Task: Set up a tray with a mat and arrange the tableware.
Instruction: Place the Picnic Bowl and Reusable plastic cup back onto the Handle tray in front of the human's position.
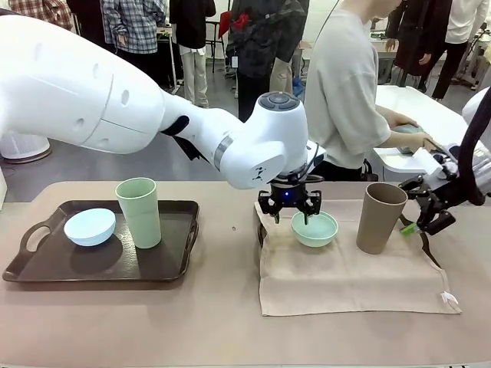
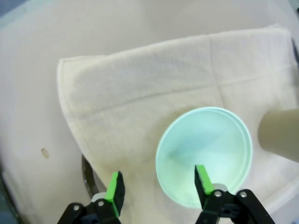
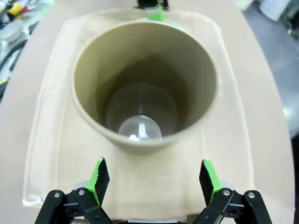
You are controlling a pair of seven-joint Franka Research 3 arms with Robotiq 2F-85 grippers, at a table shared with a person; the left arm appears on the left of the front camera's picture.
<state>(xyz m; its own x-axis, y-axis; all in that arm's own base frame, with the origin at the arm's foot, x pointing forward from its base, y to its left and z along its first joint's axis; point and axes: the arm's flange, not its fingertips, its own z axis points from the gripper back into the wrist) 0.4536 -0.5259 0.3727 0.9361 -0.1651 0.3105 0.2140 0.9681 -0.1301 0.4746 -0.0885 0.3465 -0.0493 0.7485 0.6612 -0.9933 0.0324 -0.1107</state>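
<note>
Left gripper [image 2: 159,171]: spread, straddling mint bowl [image 2: 205,154] rim, one finger inside, one outside.
Right gripper [image 3: 153,162]: spread, brown tumbler [image 3: 145,79] just ahead, untouched.
Beneath both: mat [image 1: 337,284].
Well left of left gripper: tray [image 1: 165,268], blue bowl [image 1: 90,226], green tumbler [image 1: 139,212].
Risk: thin rim pinch may tilt or drop bowl; nudged tumbler may topple; mat may drag.

The left arm [image 1: 92,92] is stretching across toward the middle, its wrist bending over so that the left end effector [image 1: 290,203] is pointing straight down, its fingers [image 2: 115,186] standing apart with nothing clamped between them. The right end effector [image 1: 420,217] is sitting low, tilting forward and down, its fingers [image 3: 99,176] standing wide apart and holding nothing
</note>
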